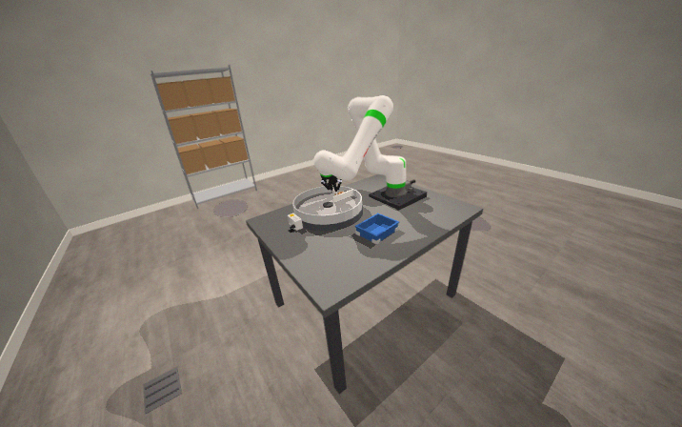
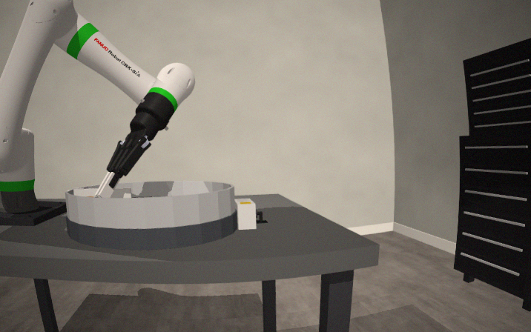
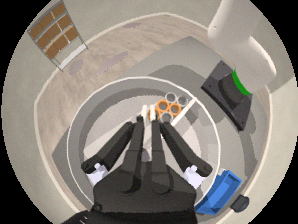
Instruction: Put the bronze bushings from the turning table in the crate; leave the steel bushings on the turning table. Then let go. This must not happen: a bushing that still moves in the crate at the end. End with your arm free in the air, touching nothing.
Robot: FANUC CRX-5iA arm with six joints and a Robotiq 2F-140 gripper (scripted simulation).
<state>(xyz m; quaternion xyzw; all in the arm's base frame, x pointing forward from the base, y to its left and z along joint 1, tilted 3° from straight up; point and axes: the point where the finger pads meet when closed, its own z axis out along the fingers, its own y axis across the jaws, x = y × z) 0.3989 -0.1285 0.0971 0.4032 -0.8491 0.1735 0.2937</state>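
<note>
The round grey turning table (image 1: 328,203) stands on the table, and it also shows in the side view (image 2: 150,213). In the wrist view a cluster of bushings lies in one compartment: two bronze bushings (image 3: 162,111) and three steel bushings (image 3: 176,103) close together. My gripper (image 3: 148,110) reaches down into the turning table with its fingers shut. Its tips are right beside the bronze bushings, on their left. I see nothing held between the fingers. The gripper also shows in the top and exterior views (image 1: 332,190) (image 2: 101,192). The blue crate (image 1: 377,226) sits empty beside the turning table.
A small white control box (image 1: 292,219) stands against the turning table's rim. The robot base (image 1: 398,193) is behind the crate. Dividers and a dark hub (image 1: 328,204) are inside the turning table. A shelf with cartons (image 1: 203,131) stands by the far wall.
</note>
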